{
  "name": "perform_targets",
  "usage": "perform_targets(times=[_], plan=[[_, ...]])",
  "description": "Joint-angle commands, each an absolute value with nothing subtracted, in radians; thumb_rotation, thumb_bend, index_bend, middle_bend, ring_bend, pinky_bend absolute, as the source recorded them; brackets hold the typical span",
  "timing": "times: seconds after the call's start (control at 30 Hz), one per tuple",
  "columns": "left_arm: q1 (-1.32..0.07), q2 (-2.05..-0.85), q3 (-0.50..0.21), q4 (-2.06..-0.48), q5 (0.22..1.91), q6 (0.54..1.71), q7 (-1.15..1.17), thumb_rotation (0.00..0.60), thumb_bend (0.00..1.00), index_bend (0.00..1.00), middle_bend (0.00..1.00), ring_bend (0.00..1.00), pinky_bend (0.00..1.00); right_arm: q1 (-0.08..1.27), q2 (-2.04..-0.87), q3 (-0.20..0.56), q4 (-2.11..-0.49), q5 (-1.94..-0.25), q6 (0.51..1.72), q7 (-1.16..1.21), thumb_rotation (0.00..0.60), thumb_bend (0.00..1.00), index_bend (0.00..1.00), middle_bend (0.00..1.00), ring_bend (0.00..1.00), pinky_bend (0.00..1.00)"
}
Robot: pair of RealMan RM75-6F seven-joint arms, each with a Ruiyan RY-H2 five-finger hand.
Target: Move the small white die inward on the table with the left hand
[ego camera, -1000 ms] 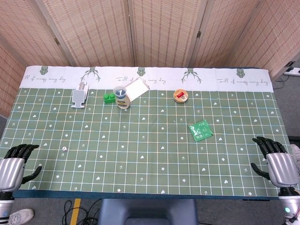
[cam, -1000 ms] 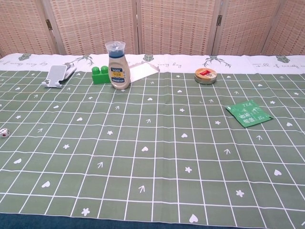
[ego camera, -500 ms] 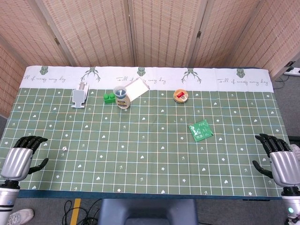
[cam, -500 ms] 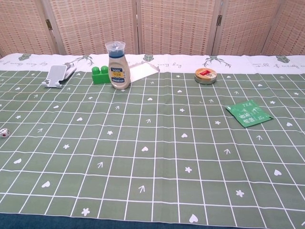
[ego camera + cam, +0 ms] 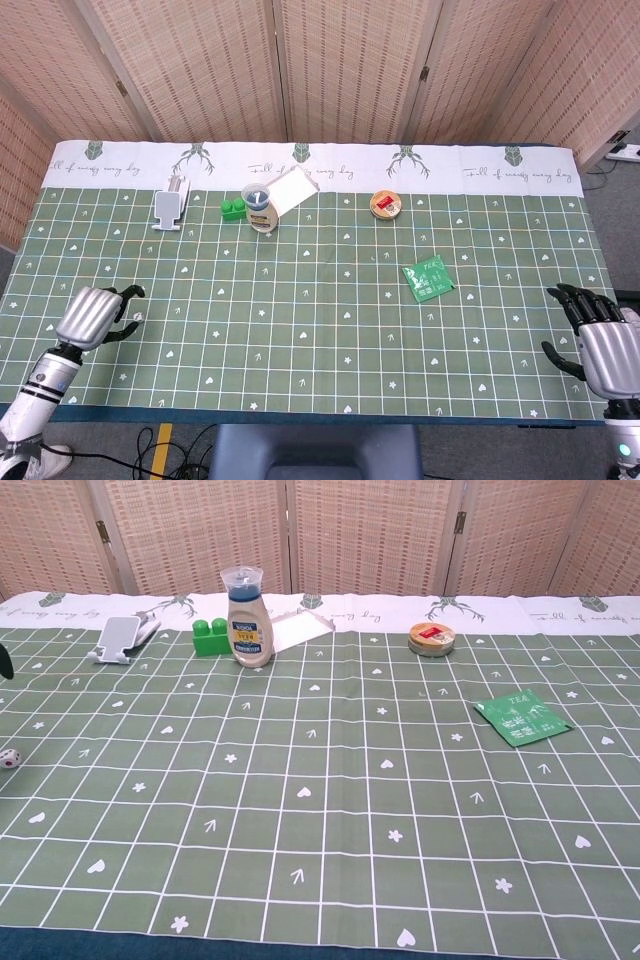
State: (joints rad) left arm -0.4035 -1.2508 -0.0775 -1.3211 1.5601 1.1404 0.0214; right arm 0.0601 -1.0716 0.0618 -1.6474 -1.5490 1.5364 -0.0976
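Note:
The small white die (image 5: 136,318) (image 5: 8,758) lies on the green checked cloth near the table's left front. My left hand (image 5: 93,315) hovers just left of the die, its dark fingers curled toward it and apart, holding nothing. In the chest view only a dark fingertip shows at the left edge. My right hand (image 5: 602,345) rests off the table's right front corner with its fingers spread and empty.
Along the back stand a phone stand (image 5: 169,207), a green block (image 5: 232,208), a sauce bottle (image 5: 259,208) with a white card behind it, and a round tin (image 5: 386,205). A green tea packet (image 5: 428,277) lies at mid right.
My left hand has risen from the front-left corner and moved inward and forward to beside the die. The die has not moved. The right hand has drifted slightly.

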Motion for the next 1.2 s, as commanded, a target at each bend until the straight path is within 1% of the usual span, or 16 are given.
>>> perform_targets(times=[0.03, 0.1, 0.27, 0.47, 0.7, 1.2], plan=[[-0.427, -1.282, -0.069, -1.281, 1.542, 1.102, 0.005, 0.6, 0.28, 0.41, 0.83, 0.72, 0.88, 0.059, -1.071, 0.061, -1.649, -1.549, 1.537, -0.098, 0.6, 0.16, 0.19, 0.2, 0.18, 0.23], [-0.432, -1.297, -0.066, -1.263, 1.531, 1.089, -0.001, 0.6, 0.28, 0.42, 0.86, 0.74, 0.89, 0.058, -1.071, 0.061, -1.649, -1.549, 1.538, -0.097, 0.6, 0.16, 0.19, 0.2, 0.18, 0.23], [-0.447, -1.34, -0.053, -1.209, 1.503, 1.043, 0.0, 0.6, 0.28, 0.44, 0.88, 0.76, 0.89, 0.059, -1.069, 0.061, -1.652, -1.552, 1.537, -0.099, 0.6, 0.16, 0.19, 0.2, 0.18, 0.23], [-0.452, -1.383, -0.055, -1.142, 1.453, 1.009, 0.013, 0.6, 0.28, 0.45, 0.89, 0.76, 0.89, 0.056, -1.064, 0.061, -1.657, -1.554, 1.541, -0.101, 0.6, 0.16, 0.19, 0.2, 0.18, 0.23], [-0.455, -1.412, -0.059, -1.105, 1.395, 0.97, 0.032, 0.6, 0.28, 0.46, 0.9, 0.77, 0.9, 0.055, -1.067, 0.059, -1.656, -1.552, 1.54, -0.101, 0.6, 0.16, 0.19, 0.2, 0.18, 0.23], [-0.473, -1.449, -0.053, -1.048, 1.361, 0.929, 0.033, 0.6, 0.28, 0.48, 0.91, 0.78, 0.9, 0.046, -1.067, 0.059, -1.656, -1.546, 1.547, -0.103, 0.6, 0.16, 0.19, 0.2, 0.18, 0.23]])
